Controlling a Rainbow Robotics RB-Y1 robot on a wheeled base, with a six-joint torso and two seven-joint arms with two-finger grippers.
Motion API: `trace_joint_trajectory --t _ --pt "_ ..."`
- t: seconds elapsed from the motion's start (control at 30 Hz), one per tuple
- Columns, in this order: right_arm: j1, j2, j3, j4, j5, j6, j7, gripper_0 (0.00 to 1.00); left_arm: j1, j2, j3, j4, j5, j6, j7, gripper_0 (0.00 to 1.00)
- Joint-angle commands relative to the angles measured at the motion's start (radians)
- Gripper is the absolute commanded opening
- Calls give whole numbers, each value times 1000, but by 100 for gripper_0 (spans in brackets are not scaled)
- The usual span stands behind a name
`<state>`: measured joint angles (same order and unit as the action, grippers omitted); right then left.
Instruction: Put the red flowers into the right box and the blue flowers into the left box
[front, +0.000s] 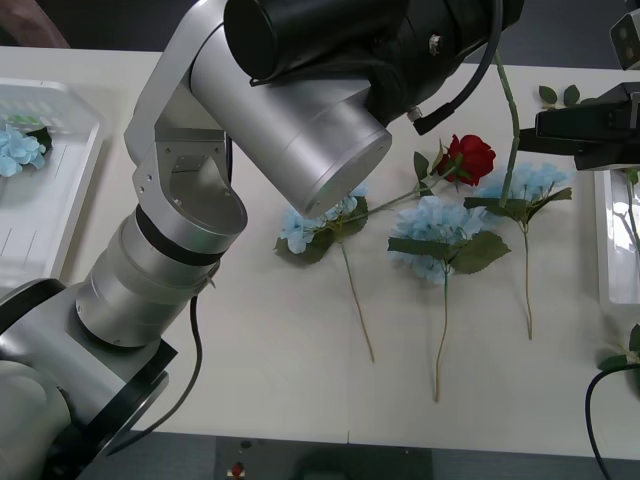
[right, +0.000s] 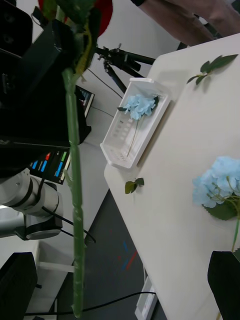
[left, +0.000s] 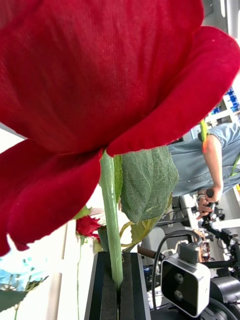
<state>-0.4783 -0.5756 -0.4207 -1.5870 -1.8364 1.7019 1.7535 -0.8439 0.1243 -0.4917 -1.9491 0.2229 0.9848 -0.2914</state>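
Note:
My left gripper (left: 117, 287) is shut on the stem of a red flower (left: 100, 75), a rose held up in the air. Its stem (front: 508, 120) hangs down just ahead of my right gripper (front: 540, 138), which is open (right: 122, 255) with the stem (right: 75, 200) in line between its fingers; I cannot tell if they touch. Another red flower (front: 470, 157) lies on the table among three blue flowers (front: 320, 222) (front: 440, 228) (front: 527, 183). The left box (front: 75, 190) holds a blue flower (front: 18, 150). The right box (front: 606, 240) sits at the right edge with green stems in it.
My left arm (front: 280, 110) reaches across the middle of the front view and hides part of the table. Loose green leaves (front: 558, 95) lie at the far side, and more (right: 132, 185) near the table edge. People stand behind the table.

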Motion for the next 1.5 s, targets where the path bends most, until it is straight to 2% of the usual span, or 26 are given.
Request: trace_joint_trajectory --t 0.03,0.2,0.23,0.27,0.3,0.33,0.37,0.43,1.03,1.07,1.13,1.17,1.2,1.5 --pt "-37 -1 -1 -28 -18 -4 -37 100 -38 -23 -8 -11 -51 -25 70 0" --pt "-62 23 22 -30 -7 -4 -58 100 -40 -28 -18 -11 -77 -28 84 0" --pt "-65 25 28 -28 -4 -5 -63 95 -38 -26 -18 -11 -79 -28 86 0" --pt "-69 26 36 -28 -3 -7 -69 70 -38 -28 -18 -11 -80 -26 87 0" --pt "-71 28 40 -30 -3 -10 -71 56 -38 -26 -18 -11 -82 -26 87 0" --pt "-75 29 48 -28 -3 -15 -77 28 -38 -26 -21 -11 -89 -26 87 0" --pt "-77 29 56 -30 -3 -19 -81 12 -38 -26 -24 -11 -97 -28 87 0" --pt "-83 31 69 -28 -3 -25 -88 0 -38 -26 -28 -11 -102 -26 89 0" --pt "-91 42 80 -28 -3 -36 -117 0 -38 -26 -30 -11 -103 -28 89 0" --pt "-91 42 79 -30 -3 -36 -117 0 -38 -26 -30 -11 -103 -28 89 3" --pt "-91 42 77 -28 -3 -36 -117 0 -38 -26 -30 -11 -103 -28 89 80" --pt "-91 42 76 -28 -3 -36 -117 0 -38 -26 -30 -11 -103 -28 89 96" --pt "-91 42 76 -30 -3 -36 -117 0 -38 -26 -30 -11 -103 -28 89 100" --pt "-88 33 46 -28 0 -33 -120 0 -38 -26 -30 -11 -103 -28 89 100"
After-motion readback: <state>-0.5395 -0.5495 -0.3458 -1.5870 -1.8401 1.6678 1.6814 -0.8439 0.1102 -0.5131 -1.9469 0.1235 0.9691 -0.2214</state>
